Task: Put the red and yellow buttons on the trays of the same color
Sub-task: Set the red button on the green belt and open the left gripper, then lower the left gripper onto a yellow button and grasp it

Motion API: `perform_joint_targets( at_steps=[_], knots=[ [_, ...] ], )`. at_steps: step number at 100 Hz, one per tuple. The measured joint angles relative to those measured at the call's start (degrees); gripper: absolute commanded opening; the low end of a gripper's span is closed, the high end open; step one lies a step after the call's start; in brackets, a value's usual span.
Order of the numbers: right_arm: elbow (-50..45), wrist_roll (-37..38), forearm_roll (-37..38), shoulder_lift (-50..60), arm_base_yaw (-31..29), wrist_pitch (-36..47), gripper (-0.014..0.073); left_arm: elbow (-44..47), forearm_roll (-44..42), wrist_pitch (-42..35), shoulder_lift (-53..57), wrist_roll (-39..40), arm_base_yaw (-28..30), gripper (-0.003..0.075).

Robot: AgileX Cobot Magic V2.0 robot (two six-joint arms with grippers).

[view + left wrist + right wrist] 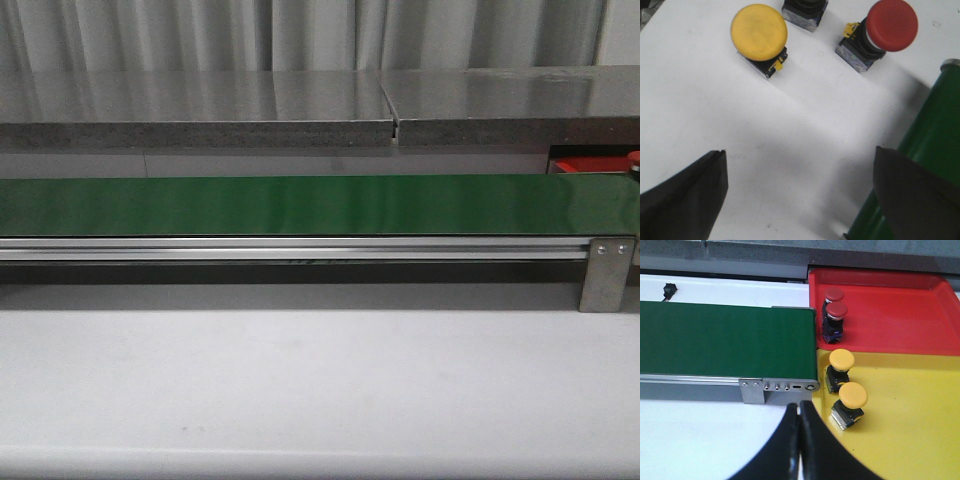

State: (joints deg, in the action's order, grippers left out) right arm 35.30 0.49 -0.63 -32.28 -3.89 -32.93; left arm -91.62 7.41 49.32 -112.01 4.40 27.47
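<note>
Here the left tool [800, 200] stands wide, its two dark fingers [685, 200] far apart over the white counter [800, 125], holding nothing. Beyond it on the counter sit a round yellow-capped button [759, 32] and a round red-capped button [891, 25], well apart, with a third dark-bodied button [805, 10] cut off between them; the long green belt [930, 150] runs just beside. The right tool [800, 412] is closed, fingers touching, empty. Past it, two red buttons [835, 310] stand on the flat red tray [900, 315], and two yellow buttons [847, 387] on the flat yellow tray [910, 430], both trays at the belt's end.
</note>
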Motion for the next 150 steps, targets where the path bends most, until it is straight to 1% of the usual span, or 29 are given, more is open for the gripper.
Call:
perform_joint_targets(
  at_steps=[23,50,91,122,129,133,150],
  knots=[
    [0.00,0.00,0.00,0.00,0.00,0.00,-0.0117,-2.41,-1.03,-1.44,-4.00,0.89,0.39,0.0585],
    [0.00,0.00,0.00,0.00,0.00,0.00,-0.0117,-2.89,-1.20,-6.69,-7.26,3.19,1.00,0.0585],
    [0.00,0.00,0.00,0.00,0.00,0.00,-0.0117,-10.47,-1.59,-7.86,-13.69,3.36,1.00,0.0585],
    [0.00,0.00,0.00,0.00,0.00,-0.04,-0.0117,-11.52,-1.88,-9.59,-15.80,3.46,1.00,0.0583],
    [0.00,0.00,0.00,0.00,0.00,-0.04,-0.0117,-11.52,-2.04,-10.21,-15.80,3.46,1.00,0.0560],
    [0.00,0.00,0.00,0.00,0.00,-0.04,-0.0117,-11.52,-2.08,-10.48,-15.80,3.46,1.00,0.0531],
    [0.00,0.00,0.00,0.00,0.00,-0.04,-0.0117,-11.52,-2.42,-11.02,-15.80,3.46,1.00,0.0360]
  ],
)
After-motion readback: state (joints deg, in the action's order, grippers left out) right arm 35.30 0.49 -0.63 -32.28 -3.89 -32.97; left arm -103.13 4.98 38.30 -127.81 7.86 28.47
